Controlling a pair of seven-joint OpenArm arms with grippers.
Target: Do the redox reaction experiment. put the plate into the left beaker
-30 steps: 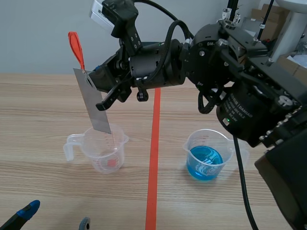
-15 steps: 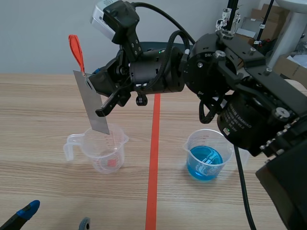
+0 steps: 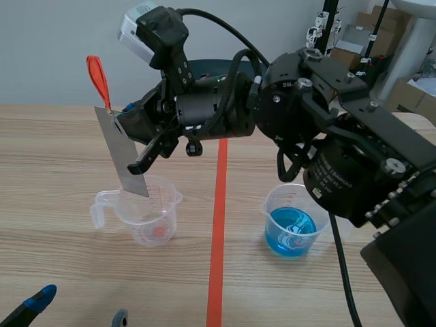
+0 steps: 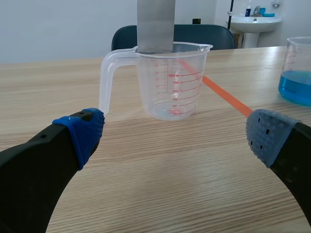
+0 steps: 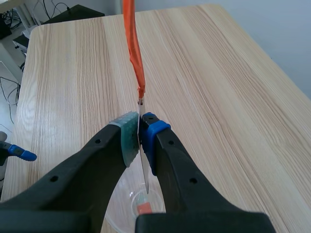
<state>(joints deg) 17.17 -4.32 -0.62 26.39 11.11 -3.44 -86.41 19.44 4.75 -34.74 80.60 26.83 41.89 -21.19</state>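
Note:
A grey metal plate (image 3: 121, 151) with an orange-red strap (image 3: 99, 80) at its top hangs tilted over the left beaker (image 3: 146, 210), its lower edge just above the rim. My right gripper (image 3: 126, 116) reaches across from the right and is shut on the plate's upper part; in the right wrist view the plate (image 5: 144, 167) shows edge-on between the pads, the strap (image 5: 133, 48) ahead. My left gripper (image 4: 175, 141) is open low near the table's front, facing the clear empty beaker (image 4: 167, 80), with the plate (image 4: 155, 24) above the rim.
A second clear beaker (image 3: 295, 219) holding blue liquid stands right of the orange-red tape line (image 3: 218, 225); it also shows at the left wrist view's edge (image 4: 296, 73). The left gripper's fingertips (image 3: 37, 300) sit at the table's front left.
The right gripper has carried the plate slightly down and to the left, so its lower edge has sunk a little to about rim height. The left arm has not moved.

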